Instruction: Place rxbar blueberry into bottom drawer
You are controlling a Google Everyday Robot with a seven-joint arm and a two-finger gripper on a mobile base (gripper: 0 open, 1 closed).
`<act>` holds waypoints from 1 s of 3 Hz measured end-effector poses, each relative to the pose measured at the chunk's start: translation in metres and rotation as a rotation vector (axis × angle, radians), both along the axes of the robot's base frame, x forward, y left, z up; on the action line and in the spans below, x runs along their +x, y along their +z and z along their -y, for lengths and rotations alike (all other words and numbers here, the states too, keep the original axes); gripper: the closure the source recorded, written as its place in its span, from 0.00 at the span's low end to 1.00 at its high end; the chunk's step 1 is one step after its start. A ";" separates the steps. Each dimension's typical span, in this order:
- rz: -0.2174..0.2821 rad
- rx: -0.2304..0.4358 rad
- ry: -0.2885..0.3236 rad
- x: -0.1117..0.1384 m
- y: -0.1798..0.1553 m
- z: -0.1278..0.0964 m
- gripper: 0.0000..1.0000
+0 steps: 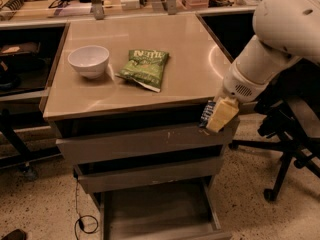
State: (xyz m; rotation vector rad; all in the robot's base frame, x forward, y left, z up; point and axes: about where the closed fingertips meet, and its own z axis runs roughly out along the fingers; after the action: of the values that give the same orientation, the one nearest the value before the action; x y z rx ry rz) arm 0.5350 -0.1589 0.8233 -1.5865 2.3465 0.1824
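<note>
Lab workspace — drawer cabinet [150, 145], cluttered benches [45, 10], office chair [292, 129] — gripper [218, 115] at the cabinet's front corner.

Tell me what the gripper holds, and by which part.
The gripper, at the tabletop's front right corner, holds the rxbar blueberry; only one dark edge shows, so the gripped part is hidden.

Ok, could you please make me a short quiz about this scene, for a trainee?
1. True or false: the gripper holds the rxbar blueberry just off the front right corner of the table.
2. Which drawer shows its floor? A top, B middle, C bottom.
3. What stands left of the green chip bag?
Key: 1 true; 2 C, the bottom drawer; 3 the white bowl.
</note>
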 end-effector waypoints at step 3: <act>-0.179 0.083 -0.050 -0.064 -0.076 -0.017 1.00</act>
State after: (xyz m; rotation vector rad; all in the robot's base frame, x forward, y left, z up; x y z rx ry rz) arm 0.4709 -0.1417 0.7474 -1.5280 2.4740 0.4208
